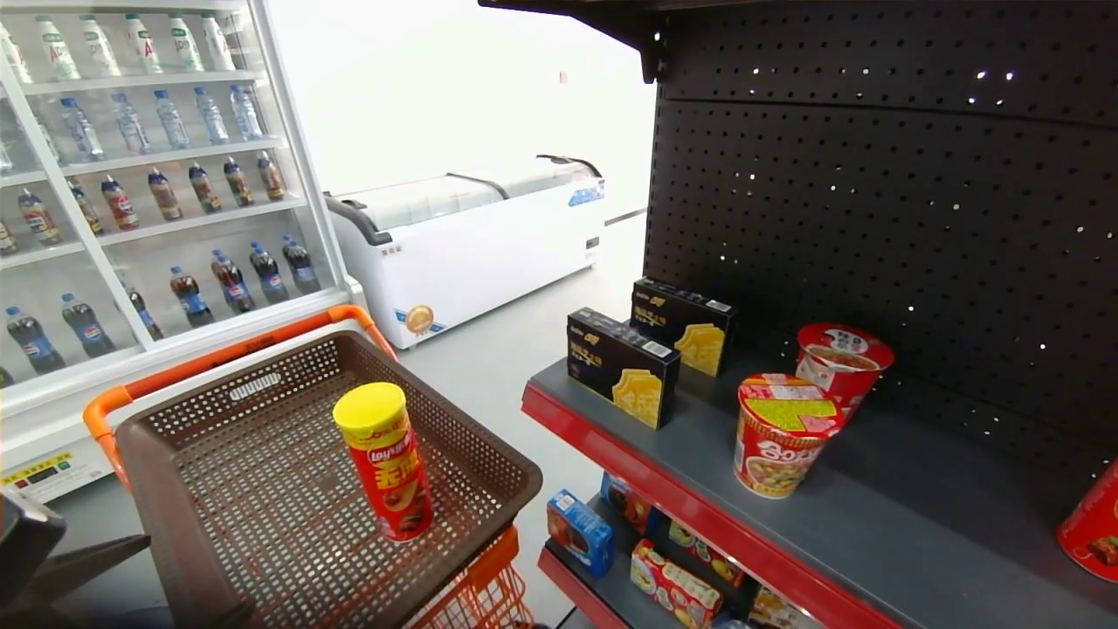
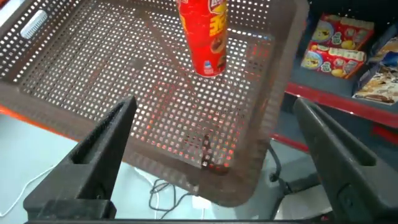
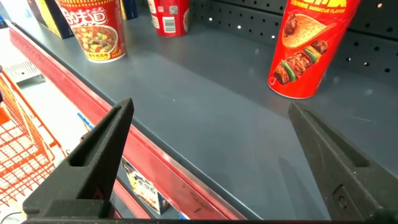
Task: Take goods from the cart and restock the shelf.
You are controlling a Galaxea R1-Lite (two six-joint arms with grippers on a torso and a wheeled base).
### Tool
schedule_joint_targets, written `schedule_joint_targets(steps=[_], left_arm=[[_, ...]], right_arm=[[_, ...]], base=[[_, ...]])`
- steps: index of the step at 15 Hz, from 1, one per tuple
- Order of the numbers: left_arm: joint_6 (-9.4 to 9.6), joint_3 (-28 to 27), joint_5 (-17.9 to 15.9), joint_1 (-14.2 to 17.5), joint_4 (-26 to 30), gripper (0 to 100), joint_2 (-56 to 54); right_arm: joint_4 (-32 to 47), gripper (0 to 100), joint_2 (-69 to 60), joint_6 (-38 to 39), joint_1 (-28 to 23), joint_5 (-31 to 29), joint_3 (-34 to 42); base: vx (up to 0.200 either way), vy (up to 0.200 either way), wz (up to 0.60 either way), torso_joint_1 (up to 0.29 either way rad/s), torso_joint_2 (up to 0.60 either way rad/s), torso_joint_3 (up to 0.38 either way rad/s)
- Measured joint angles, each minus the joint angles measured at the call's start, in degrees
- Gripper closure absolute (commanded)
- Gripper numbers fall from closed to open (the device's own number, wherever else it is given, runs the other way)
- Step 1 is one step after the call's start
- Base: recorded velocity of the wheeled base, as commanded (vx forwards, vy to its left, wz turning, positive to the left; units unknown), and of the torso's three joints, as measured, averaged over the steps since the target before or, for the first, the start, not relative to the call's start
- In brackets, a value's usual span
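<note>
A red chip can (image 1: 384, 459) with a yellow lid stands upright in the brown perforated cart basket (image 1: 218, 489). In the left wrist view the same can (image 2: 205, 34) is beyond my left gripper (image 2: 214, 162), which hangs open and empty over the basket's near rim (image 2: 186, 168). My right gripper (image 3: 211, 162) is open and empty over the front part of the grey shelf deck (image 3: 205, 112). A second red chip can (image 3: 308, 46) stands on that deck by the pegboard, past the gripper.
Two black boxes (image 1: 622, 367) and two cup noodles (image 1: 786, 432) stand on the shelf deck (image 1: 873, 524), with bare deck between the cups and the right can (image 1: 1092, 524). Snack packs (image 1: 672, 590) fill the lower shelf. A drinks fridge (image 1: 148, 175) and chest freezer (image 1: 472, 245) stand behind the cart.
</note>
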Motion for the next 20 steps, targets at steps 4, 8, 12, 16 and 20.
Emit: schedule_joint_targets(steps=[4,8,12,16,20], left_arm=[[-0.54,-3.34,0.90,0.11,-5.08,0,11.11],[-2.68,-6.01,0.84,-0.02,-17.49,0,22.80],[-5.24,-5.96,0.68,-1.16,-28.00,0,33.29],[-8.18,-6.38,0.78,-2.36,-40.69,0,42.26],[-13.13,-5.11,1.90,-5.55,-46.62,0,47.52]], right_arm=[[0.00,0,0.00,0.00,0.00,0.00,0.00],[0.00,0,0.00,0.00,0.00,0.00,0.00],[0.00,0,0.00,0.00,0.00,0.00,0.00],[0.00,0,0.00,0.00,0.02,0.00,0.00],[0.00,0,0.00,0.00,0.00,0.00,0.00]], base=[[0.000,0.000,0.00,0.000,0.00,0.000],[0.000,0.000,0.00,0.000,0.00,0.000],[0.000,0.000,0.00,0.000,0.00,0.000],[0.000,0.000,0.00,0.000,0.00,0.000],[0.000,0.000,0.00,0.000,0.00,0.000]])
